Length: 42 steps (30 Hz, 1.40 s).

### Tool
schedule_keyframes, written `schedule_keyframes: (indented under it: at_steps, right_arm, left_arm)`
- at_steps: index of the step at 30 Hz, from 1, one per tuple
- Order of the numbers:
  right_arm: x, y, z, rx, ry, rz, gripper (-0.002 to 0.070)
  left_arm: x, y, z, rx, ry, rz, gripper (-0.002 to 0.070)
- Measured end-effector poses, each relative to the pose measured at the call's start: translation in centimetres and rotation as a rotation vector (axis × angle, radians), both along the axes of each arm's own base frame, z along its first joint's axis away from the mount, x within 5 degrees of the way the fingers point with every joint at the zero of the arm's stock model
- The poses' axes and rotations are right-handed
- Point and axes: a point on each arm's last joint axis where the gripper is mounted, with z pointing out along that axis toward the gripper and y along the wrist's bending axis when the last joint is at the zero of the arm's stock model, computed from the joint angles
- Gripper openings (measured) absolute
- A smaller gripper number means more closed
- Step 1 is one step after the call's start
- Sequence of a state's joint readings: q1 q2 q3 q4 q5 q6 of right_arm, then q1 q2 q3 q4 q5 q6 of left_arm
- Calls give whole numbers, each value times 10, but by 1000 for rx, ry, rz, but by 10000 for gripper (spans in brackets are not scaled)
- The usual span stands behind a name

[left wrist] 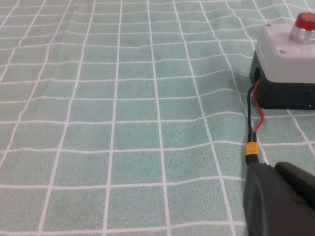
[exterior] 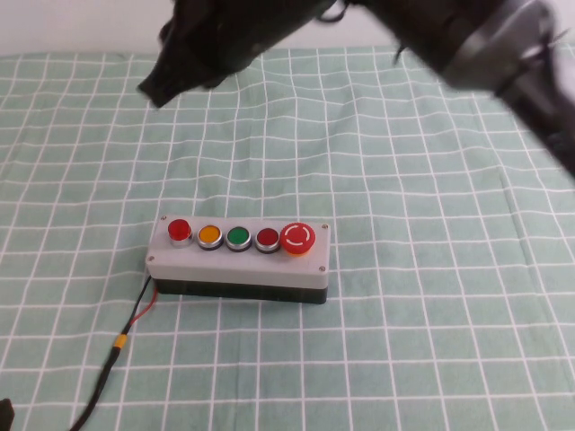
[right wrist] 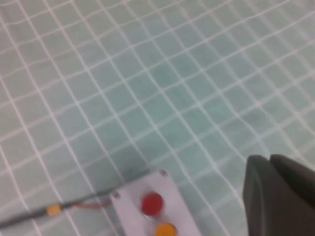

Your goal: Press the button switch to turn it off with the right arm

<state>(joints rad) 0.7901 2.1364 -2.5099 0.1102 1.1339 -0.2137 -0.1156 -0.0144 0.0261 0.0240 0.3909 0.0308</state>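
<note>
The button switch [exterior: 238,260] is a light-grey box on a black base, lying mid-table with a red lamp [exterior: 179,230], orange, green and dark-red buttons and a large red mushroom button [exterior: 297,238]. Its red-black cable [exterior: 135,319] runs off toward the front left. The right arm [exterior: 467,45] reaches across from the upper right. My right gripper [exterior: 154,88] hangs raised, beyond and left of the box, fingers together and empty. The right wrist view shows the box end [right wrist: 129,201] below the shut gripper [right wrist: 269,160]. My left gripper [left wrist: 274,169] is shut, resting low by the cable's yellow connector [left wrist: 251,149].
A green cloth with a white grid [exterior: 431,269] covers the whole table. The left arm shows only as a dark tip at the front left corner [exterior: 4,415]. The box end with the red lamp [left wrist: 305,22] lies well ahead and to the right of the left gripper.
</note>
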Motion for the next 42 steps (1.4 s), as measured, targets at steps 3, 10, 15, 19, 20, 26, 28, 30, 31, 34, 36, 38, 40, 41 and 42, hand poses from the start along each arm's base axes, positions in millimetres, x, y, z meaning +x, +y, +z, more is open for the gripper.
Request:
schedule_keyframes:
  at_steps: [3, 10, 15, 19, 20, 26, 28, 30, 31, 34, 36, 38, 40, 41, 42]
  right_arm:
    - [-12, -22, 25, -53, -53, -35, -15]
    - [-40, -58, 72, -47, -124, -75, -15]
    - [-58, -77, 88, -45, -137, -87, -16]
    - [-67, -88, 80, -93, -99, -93, -16]
    - [-71, -92, 77, -102, -92, -92, -16]
    - [-100, -121, 63, -87, -78, -109, -16]
    - [-113, -134, 55, -69, -80, -116, -16]
    - [-127, -148, 38, -63, -63, -126, -16]
    - [-136, -157, 30, -50, -58, -134, -16]
    - [-165, -186, 11, 2, -56, -159, -16]
    - [-182, -203, -3, 29, -66, -164, -16]
    - [-201, -222, -17, 51, -74, -168, -16]
    - [-216, -237, -28, 60, -80, -170, -16]
    - [-224, -245, -31, 71, -90, -170, -16]
    - [-231, -253, -32, 88, -102, -171, -16]
  left_arm:
    - [0, 0, 0, 0, 0, 0, -3]
    - [0, 0, 0, 0, 0, 0, -3]
    - [0, 0, 0, 0, 0, 0, -3]
    - [0, 0, 0, 0, 0, 0, -3]
    - [0, 0, 0, 0, 0, 0, -3]
    - [0, 0, 0, 0, 0, 0, -3]
    - [0, 0, 0, 0, 0, 0, -3]
    - [0, 0, 0, 0, 0, 0, -3]
    - [0, 0, 0, 0, 0, 0, -3]
    - [0, 0, 0, 0, 0, 0, -3]
    - [0, 0, 0, 0, 0, 0, -3]
    - [0, 0, 0, 0, 0, 0, -3]
    - [0, 0, 0, 0, 0, 0, -3]
    - [0, 0, 0, 0, 0, 0, -3]
    - [0, 0, 0, 0, 0, 0, -3]
